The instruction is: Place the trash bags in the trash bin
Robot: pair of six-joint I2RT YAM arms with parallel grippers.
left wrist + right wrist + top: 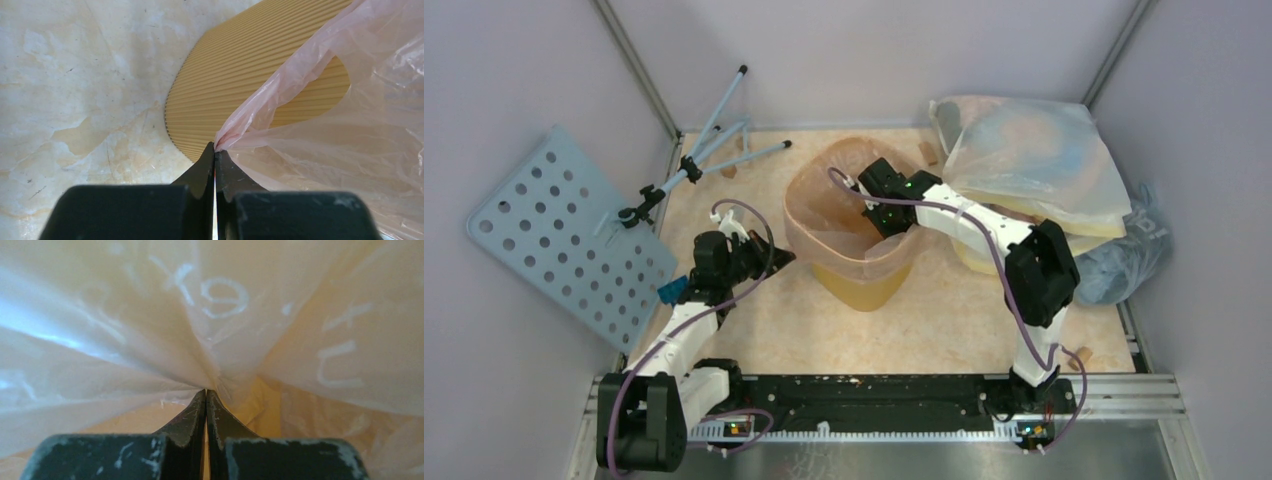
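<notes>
Lining the trash bin (pixel 864 285) with the pink trash bag (pixel 350 125), draped over its rim; pinching the bag's edge in the closed left gripper (pixel 215 147) beside the bin wall; clamping film inside with the closed right gripper (pixel 206 392); next, likely pushing deeper, then releasing.

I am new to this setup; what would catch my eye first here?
A pink bag drapes over the yellow bin in the middle. The left gripper pinches its edge beside the bin; the right gripper pinches film inside the mouth. A big pale sack lies far right.
</notes>
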